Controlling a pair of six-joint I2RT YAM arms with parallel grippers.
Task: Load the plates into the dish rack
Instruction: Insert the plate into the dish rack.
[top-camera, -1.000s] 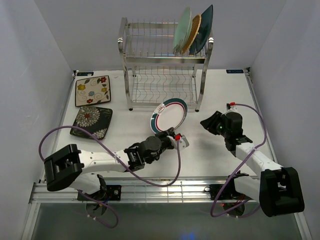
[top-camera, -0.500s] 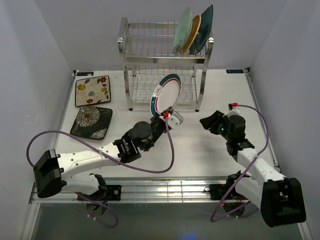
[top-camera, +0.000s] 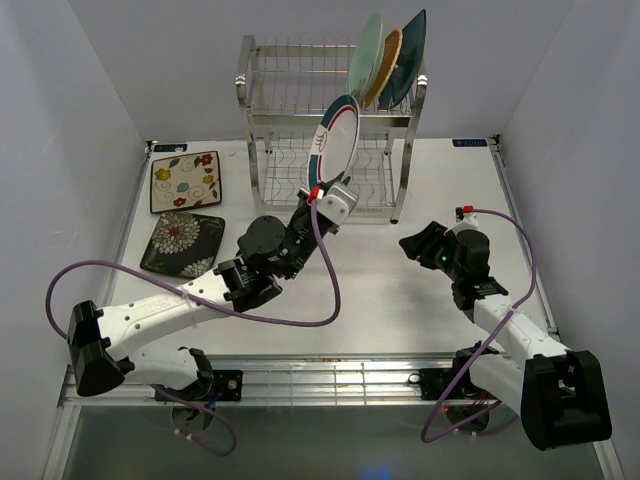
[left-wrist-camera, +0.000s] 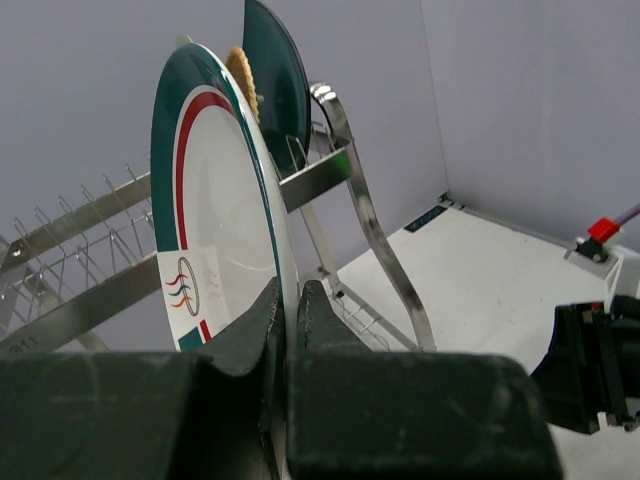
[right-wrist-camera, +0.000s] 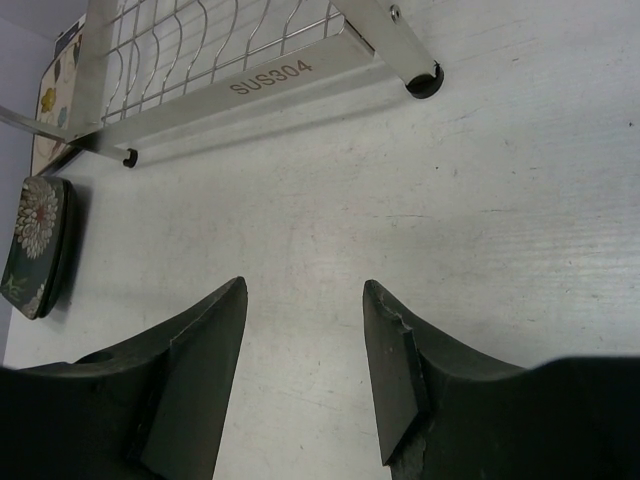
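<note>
My left gripper (top-camera: 318, 192) is shut on the bottom rim of the white plate with a dark striped rim (top-camera: 336, 146), holding it upright in front of the dish rack (top-camera: 262, 115) at its upper tier; the left wrist view shows its fingers (left-wrist-camera: 252, 325) pinching the plate (left-wrist-camera: 220, 230). The pale green plate (top-camera: 364, 58), the woven orange-tan plate (top-camera: 386, 64) and the teal plate (top-camera: 406, 58) stand in the top tier at the right. The cream floral plate (top-camera: 185, 181) and the dark floral plate (top-camera: 183, 243) lie on the table at the left. My right gripper (top-camera: 408, 244) is open and empty over the table.
The rack's steel corner post (left-wrist-camera: 370, 215) stands just right of the held plate. The right wrist view shows the rack's lower frame and foot (right-wrist-camera: 425, 80) and the dark floral plate (right-wrist-camera: 35, 245) at the far left. White walls close the table on three sides.
My left arm has lifted the striped-rim plate up and back, from low above the table to the rack's upper tier. The right arm has barely moved.
</note>
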